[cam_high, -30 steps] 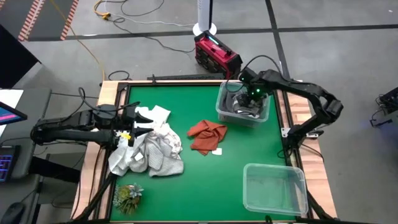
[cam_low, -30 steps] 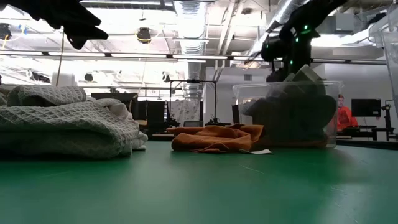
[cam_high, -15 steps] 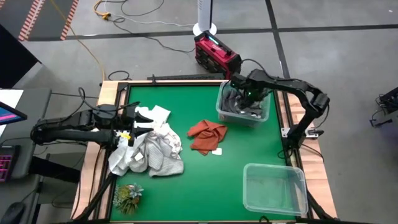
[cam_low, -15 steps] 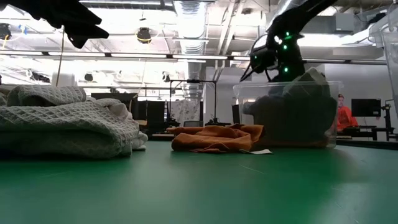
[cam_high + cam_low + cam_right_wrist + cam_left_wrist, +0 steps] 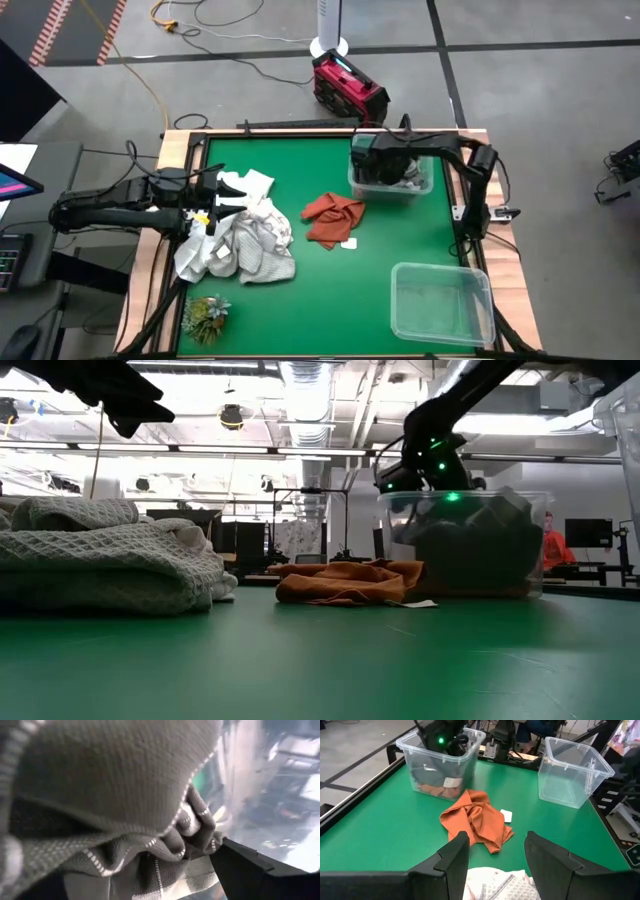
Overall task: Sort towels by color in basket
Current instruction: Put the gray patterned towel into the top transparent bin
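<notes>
A clear bin at the table's far right holds dark grey and grey-checked towels, which fill the right wrist view. My right gripper reaches down into that bin near its left wall, fingers apart. The rust-orange towel lies crumpled mid-table. A heap of white and pale grey towels rests at the left. My left gripper hovers open above that heap's far edge. My right gripper comes into the bin from above and from the table's right, open. A bulge of the grey-checked cloth stands between its fingers, against the one finger that shows. Whether it pinches any cloth I cannot tell. The towels stay in the bin.
An empty clear bin stands at the near right corner. A small green leafy tuft lies at the near left. A red box sits on the floor beyond the far edge. Bare green mat lies between heap and bins.
My right gripper has swung from the bin's right side toward the table's left and dropped lower into the bin, its arm folding in over the far right corner. The left arm and the towels on the mat have kept still.
</notes>
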`<state>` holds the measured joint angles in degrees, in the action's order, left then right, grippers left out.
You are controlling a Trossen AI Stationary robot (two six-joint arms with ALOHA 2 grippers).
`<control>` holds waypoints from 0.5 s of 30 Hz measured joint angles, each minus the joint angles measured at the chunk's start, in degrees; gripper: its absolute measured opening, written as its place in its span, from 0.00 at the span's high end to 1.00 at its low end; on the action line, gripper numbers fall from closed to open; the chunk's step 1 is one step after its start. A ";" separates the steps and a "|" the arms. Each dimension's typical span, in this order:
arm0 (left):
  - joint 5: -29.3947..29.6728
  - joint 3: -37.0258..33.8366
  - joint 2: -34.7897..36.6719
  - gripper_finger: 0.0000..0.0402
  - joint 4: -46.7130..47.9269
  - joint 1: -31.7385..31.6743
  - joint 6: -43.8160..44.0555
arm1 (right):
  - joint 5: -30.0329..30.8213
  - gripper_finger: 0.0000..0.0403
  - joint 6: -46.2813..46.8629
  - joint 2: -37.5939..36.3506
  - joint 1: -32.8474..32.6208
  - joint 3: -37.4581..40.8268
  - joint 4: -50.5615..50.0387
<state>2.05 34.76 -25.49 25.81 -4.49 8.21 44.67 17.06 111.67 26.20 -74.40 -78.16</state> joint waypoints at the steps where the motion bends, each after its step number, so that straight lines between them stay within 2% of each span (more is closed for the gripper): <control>1: 0.01 0.00 0.01 0.55 0.00 0.00 -0.01 | 1.61 0.33 -0.02 -0.18 -0.36 -0.78 -1.58; 7: 0.00 0.00 0.01 0.55 0.02 0.00 -0.04 | 10.01 0.33 -0.68 -4.80 -2.48 -6.35 -6.41; 11: -0.01 0.00 0.02 0.55 0.19 0.00 -0.02 | 10.34 0.33 -0.67 -7.19 -2.62 -7.48 -6.36; 15: -0.04 -0.01 0.00 0.55 0.48 0.00 -0.04 | 9.14 0.33 4.42 -6.50 -2.91 -7.52 -7.01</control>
<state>2.01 34.75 -25.49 26.28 -4.49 8.16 53.82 21.47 105.17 23.29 -81.93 -85.17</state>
